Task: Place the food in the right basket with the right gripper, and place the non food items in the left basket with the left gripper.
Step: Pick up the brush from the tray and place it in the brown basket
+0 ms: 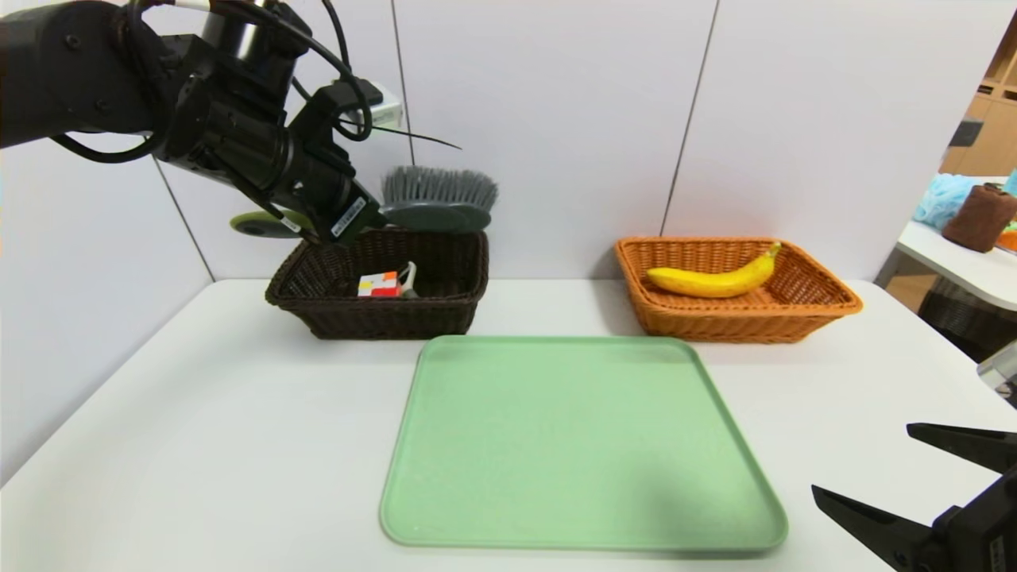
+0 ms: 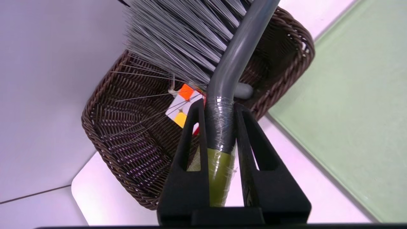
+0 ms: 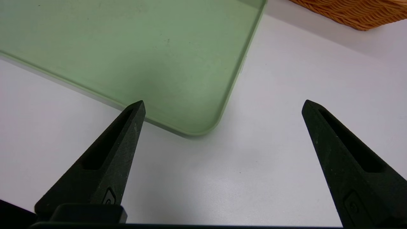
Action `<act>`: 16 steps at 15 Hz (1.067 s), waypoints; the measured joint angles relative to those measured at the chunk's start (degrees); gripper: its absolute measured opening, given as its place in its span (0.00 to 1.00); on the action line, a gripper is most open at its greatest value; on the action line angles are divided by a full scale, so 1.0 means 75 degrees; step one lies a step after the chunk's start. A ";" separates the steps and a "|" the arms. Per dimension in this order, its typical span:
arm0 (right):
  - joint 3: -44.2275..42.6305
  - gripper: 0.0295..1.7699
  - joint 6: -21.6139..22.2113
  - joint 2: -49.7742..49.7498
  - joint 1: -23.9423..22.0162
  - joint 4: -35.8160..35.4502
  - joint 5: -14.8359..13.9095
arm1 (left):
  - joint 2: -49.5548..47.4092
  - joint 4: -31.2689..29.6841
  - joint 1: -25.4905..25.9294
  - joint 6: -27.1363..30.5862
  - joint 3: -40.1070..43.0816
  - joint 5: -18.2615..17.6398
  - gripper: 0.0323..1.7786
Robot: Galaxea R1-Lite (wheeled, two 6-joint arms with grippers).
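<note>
Left arm: I have my left arm (image 1: 230, 103) reaching in high from the left, its wrist slanting down and inward above the dark brown wicker basket (image 1: 387, 318).
Left gripper: my left gripper (image 2: 218, 104) is clenched on the handle of the grey-bristled brush (image 1: 438, 216), near where grey meets olive-green.
Brush: held roughly level over the dark basket, bristles up, the olive-green handle end out to the left and the head to the right.
Left gripper label: a barcode sticker (image 1: 348, 217) on the side; I can't read its characters.
Dark basket contents: the puzzle cube (image 1: 378, 284), showing white, orange, yellow and red squares, with the peeler (image 1: 408, 280) just beside it.
Centre: a green tray (image 1: 580, 445) on the white table (image 1: 206, 413), in front of and between the two baskets.
Orange-tan wicker basket: this one (image 1: 739, 326) stands behind the tray's right side, and the banana (image 1: 715, 280) lies in it, dark tip raised toward the back rim.
Right gripper: my right gripper (image 1: 862, 458) is parked at the near right, beyond the tray's edge, fingers spread wide and holding nothing.
Right gripper label: a small pale marking (image 1: 998, 553), too small for me to read.
</note>
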 joint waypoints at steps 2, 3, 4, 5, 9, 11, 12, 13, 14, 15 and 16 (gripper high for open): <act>0.0018 0.96 0.0008 0.0000 0.0007 -0.0003 0.0000 | 0.0148 -0.0143 0.0242 0.0049 0.0000 -0.0189 0.16; 0.0020 0.96 0.0008 0.0003 0.0008 0.0000 0.0000 | 0.0232 -0.0232 0.0306 0.0055 0.0000 -0.0232 0.16; 0.0020 0.96 0.0015 0.0003 0.0008 -0.0003 -0.0010 | 0.0341 -0.0367 0.0353 0.0055 0.0000 -0.0244 0.16; 0.0020 0.96 0.0011 0.0003 0.0008 0.0000 -0.0010 | 0.0445 -0.0468 0.0388 0.0057 0.0000 -0.0250 0.16; 0.0018 0.96 0.0008 0.0003 0.0008 -0.0003 -0.0015 | 0.0897 -0.0831 0.0525 0.0034 0.0000 -0.0338 0.16; 0.0018 0.96 0.0008 0.0007 0.0008 -0.0003 -0.0013 | 0.1066 -0.0857 0.0554 0.0029 0.0000 -0.0353 0.16; 0.0018 0.96 0.0011 0.0011 0.0008 0.0000 -0.0013 | 0.1136 -0.0865 0.0577 0.0016 0.0000 -0.0372 0.16; 0.0018 0.96 0.0008 0.0023 0.0008 -0.0003 -0.0007 | 0.1198 -0.0860 0.0606 0.0005 0.0000 -0.0423 0.16; 0.0018 0.96 0.0005 0.0036 0.0008 -0.0003 -0.0010 | 0.1247 -0.0860 0.0627 -0.0010 0.0000 -0.0523 0.16; 0.0018 0.96 0.0003 0.0049 0.0008 -0.0003 -0.0007 | 0.1287 -0.0845 0.0662 -0.0024 0.0000 -0.0582 0.16; 0.0015 0.96 0.0005 0.0062 0.0008 -0.0003 -0.0003 | 0.1320 -0.0821 0.0676 -0.0029 0.0003 -0.0593 0.16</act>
